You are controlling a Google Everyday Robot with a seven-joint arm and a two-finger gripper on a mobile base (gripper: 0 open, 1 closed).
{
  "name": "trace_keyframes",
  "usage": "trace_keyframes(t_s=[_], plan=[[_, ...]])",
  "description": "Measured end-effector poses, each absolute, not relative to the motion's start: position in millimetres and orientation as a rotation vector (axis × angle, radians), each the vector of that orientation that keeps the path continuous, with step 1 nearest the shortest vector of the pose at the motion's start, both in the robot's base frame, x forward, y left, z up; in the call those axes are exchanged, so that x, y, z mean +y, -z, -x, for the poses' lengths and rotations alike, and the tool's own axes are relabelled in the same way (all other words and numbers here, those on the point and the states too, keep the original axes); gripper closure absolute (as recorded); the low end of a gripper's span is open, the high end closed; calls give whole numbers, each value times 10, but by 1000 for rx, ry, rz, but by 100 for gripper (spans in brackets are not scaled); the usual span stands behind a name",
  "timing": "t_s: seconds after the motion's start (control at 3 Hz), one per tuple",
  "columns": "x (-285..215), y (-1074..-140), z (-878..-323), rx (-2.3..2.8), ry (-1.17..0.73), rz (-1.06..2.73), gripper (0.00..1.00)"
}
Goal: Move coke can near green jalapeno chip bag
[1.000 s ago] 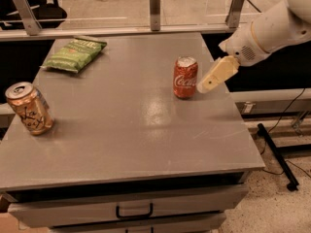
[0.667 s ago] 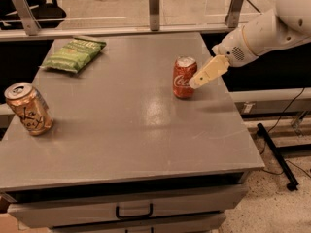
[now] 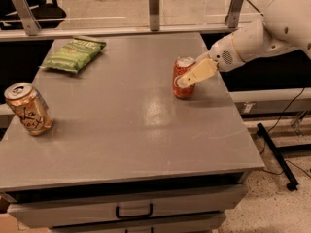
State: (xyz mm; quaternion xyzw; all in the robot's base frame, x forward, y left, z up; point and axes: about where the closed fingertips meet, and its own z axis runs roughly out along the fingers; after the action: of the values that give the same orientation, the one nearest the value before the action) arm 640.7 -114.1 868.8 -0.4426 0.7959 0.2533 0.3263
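The coke can stands upright on the right of the table, well apart from the green jalapeno chip bag at far left. The gripper reaches in from the right against the can's upper half; whether it has clamped cannot be told. A high, loose hold could topple the can.

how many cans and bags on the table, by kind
cans: 2, the coke can and a tan can
chip bags: 1, the green jalapeno chip bag
total: 3
the gripper is at the coke can
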Motion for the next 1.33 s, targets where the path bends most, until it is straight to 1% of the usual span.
trace_keyframes(t_s=[0.67,1.0,1.33], plan=[[-679,-8899,-6207,1980,-847,1238,64],[-667,-9178,-6330,1869,-874,1238,88],[-665,-9263,-6362,1851,-866,1235,100]])
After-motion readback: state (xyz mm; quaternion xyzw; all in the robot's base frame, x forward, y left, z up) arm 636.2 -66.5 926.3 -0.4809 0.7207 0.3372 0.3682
